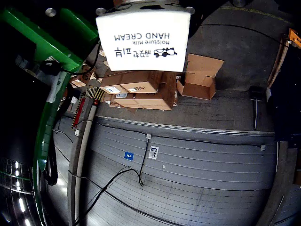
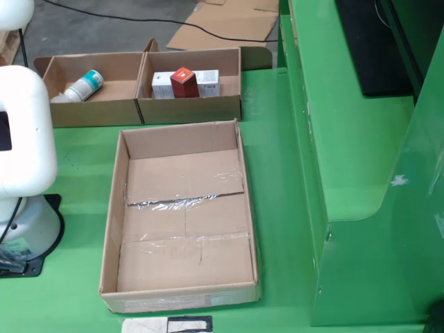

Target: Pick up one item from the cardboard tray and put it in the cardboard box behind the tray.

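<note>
In the wrist view a white carton printed "HAND CREAM" [image 1: 142, 41] fills the top centre, close to the camera and off the ground. My gripper [image 1: 141, 4] holds it from the top edge of the frame; its fingers are hidden behind the carton. The camera looks out at a grey floor, not at the table. In the fixed view the large cardboard tray [image 2: 111, 229] lies empty on the green table. Behind it stand two open cardboard boxes: the left box [image 2: 94, 111] holds a white bottle [image 2: 83, 86], the right box [image 2: 191, 107] holds a red carton [image 2: 184, 82] and a white carton [image 2: 207, 81]. The gripper is outside the fixed view.
The arm's white base and link [image 2: 21, 139] stand left of the tray. A tall green machine housing [image 2: 347, 159] rises right of it. Stacked cardboard boxes [image 1: 141, 89], cables [image 1: 127, 176] and a green frame [image 1: 47, 108] show in the wrist view.
</note>
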Tool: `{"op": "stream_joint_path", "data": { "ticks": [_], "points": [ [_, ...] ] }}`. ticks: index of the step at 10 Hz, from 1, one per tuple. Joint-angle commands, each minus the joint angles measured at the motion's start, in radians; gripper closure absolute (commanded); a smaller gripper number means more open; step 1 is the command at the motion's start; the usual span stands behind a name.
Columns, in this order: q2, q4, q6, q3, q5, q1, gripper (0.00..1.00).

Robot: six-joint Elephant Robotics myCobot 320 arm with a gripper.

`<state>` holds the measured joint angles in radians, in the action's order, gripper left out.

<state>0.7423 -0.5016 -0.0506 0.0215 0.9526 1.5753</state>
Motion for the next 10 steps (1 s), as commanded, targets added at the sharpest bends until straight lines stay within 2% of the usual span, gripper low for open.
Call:
{"op": "stream_joint_path", "data": {
  "ticks": [1, 2, 7, 10],
  "points": [
    [0.001, -0.01, -0.037, -0.021, 0.0, 0.043, 1.0],
    [-0.005, -0.01, -0.08, -0.021, 0.0, 0.053, 1.0],
    [-0.025, -0.01, -0.15, -0.021, 0.002, 0.05, 1.0],
    [-0.006, -0.01, -0.15, -0.021, 0.003, 0.063, 1.0]
  ]
}}
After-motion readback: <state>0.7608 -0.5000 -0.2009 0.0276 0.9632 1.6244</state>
